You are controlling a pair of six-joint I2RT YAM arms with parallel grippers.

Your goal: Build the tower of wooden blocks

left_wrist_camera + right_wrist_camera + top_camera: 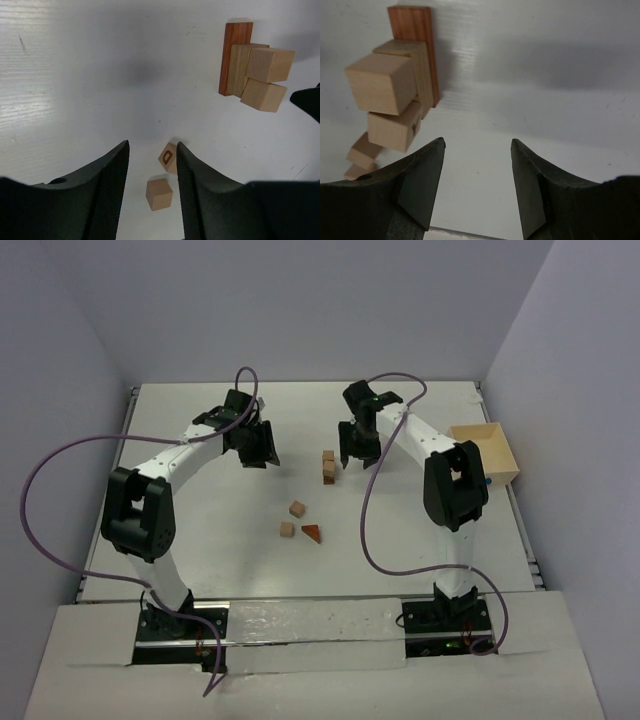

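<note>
Seeing the tower [328, 467] centre of the worktop [220, 560], top cubes [380, 82] a bit skewed. Got left fingers [107, 190] at its 9 o'clock, right fingers [420, 185] at 3, both parted, gripping nothing, probably flanking to square it up. Leaves three loose wood blocks [297, 508] at 7 o'clock

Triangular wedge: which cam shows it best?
Top external: the reddish-brown wedge lies in the open beside a tan cube. Neither wrist view shows it; they catch the tower and loose cubes.
</note>
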